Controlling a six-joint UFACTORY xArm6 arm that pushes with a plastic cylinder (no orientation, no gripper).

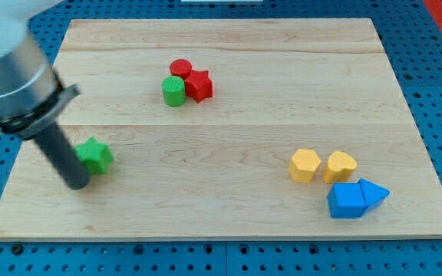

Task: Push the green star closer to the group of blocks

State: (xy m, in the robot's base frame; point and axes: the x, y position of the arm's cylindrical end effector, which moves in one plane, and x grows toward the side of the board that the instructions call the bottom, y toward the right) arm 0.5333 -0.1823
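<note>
tip (77, 184) set at frame's lower left, touching green star (95, 156) | star lies just up-right of it | no claw fitted, state cannot be told

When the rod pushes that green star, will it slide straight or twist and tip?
The green star looks low and flat, so it probably slides, not tips. Its points may make it twist off my tip, which sits at its lower left. The wooden board looks smooth.
</note>
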